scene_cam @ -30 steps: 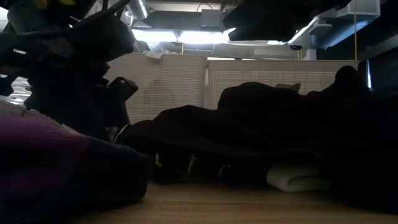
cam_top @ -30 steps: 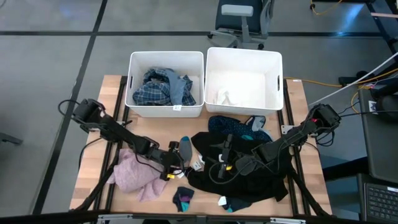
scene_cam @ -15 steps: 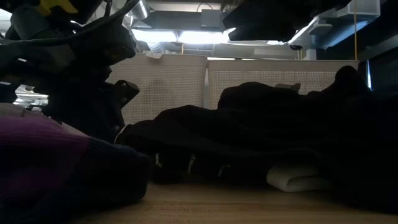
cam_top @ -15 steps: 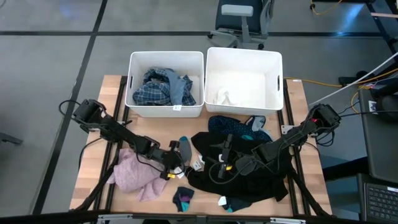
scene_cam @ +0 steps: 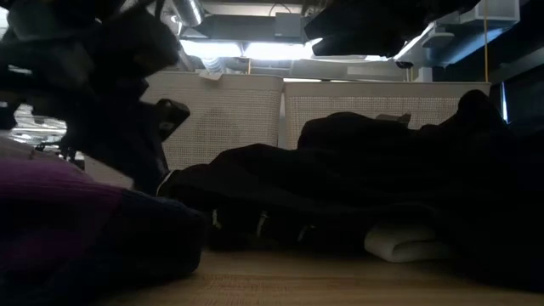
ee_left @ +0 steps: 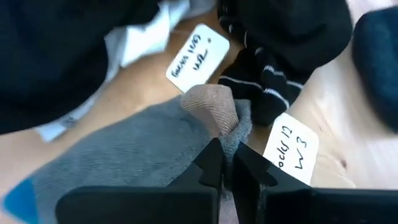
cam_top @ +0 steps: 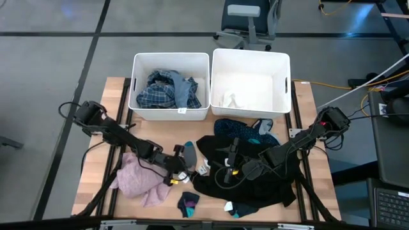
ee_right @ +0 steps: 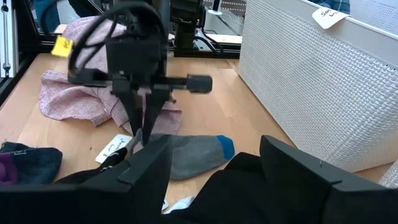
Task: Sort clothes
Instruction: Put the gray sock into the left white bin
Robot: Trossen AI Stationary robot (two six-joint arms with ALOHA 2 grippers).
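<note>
Left wrist view: my left fingers [ee_left: 229,167] pinch the grey sock [ee_left: 124,155] beside handwritten paper tags [ee_left: 198,56]; my right fingers [ee_right: 214,165] hang spread over black clothes [cam_top: 255,169]

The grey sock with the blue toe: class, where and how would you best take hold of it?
Grip the grey sock at its tan cuff, coming down from above. It lies flat on the table, but the cuff bunches up in a raised fold that fingers can pinch. The left gripper is shut on exactly that fold.

grey sock [ee_left: 124,155]: ribbed knit | table [cam_top: 96,153]: pale wood | bins [cam_top: 249,64]: white plastic
</note>
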